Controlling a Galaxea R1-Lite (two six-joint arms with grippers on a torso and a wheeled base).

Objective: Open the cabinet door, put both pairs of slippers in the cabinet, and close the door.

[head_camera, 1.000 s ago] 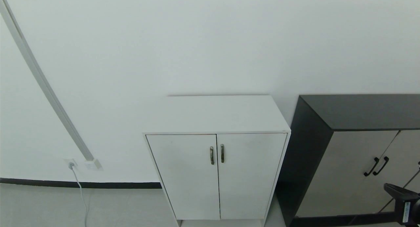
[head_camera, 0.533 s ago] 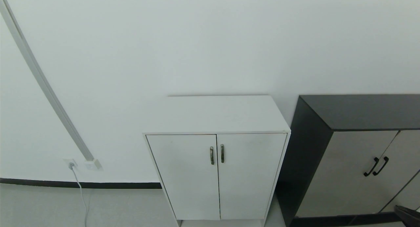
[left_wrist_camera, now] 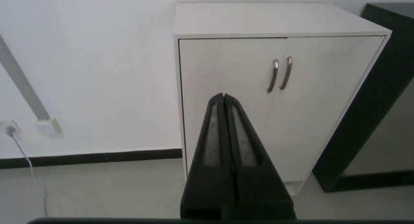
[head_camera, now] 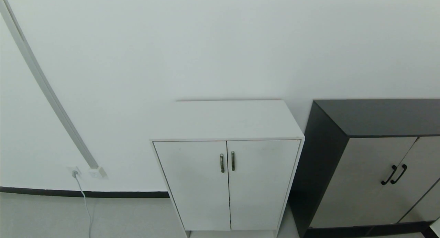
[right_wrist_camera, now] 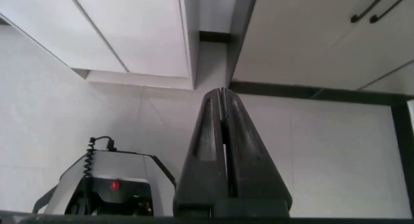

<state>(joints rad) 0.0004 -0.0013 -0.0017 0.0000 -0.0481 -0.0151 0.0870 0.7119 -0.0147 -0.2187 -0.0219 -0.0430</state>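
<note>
A white two-door cabinet (head_camera: 227,183) stands against the wall with both doors closed and two metal handles (head_camera: 227,162) side by side at the middle. It also appears in the left wrist view as the white cabinet (left_wrist_camera: 278,88), with its handles (left_wrist_camera: 280,74). My left gripper (left_wrist_camera: 224,102) is shut and empty, held some way in front of the left door. My right gripper (right_wrist_camera: 223,98) is shut and empty, well above the floor some way in front of the cabinets. No slippers are in sight.
A black cabinet with grey doors (head_camera: 371,169) stands right of the white one, seen also as the black cabinet (right_wrist_camera: 310,36). A wall socket with a cable (head_camera: 74,172) and a slanted wall duct (head_camera: 44,86) are at left. The floor in front is open.
The right arm, seen at the head view's lower right one second ago, has dropped out of that view. The cabinet doors have stayed closed.
</note>
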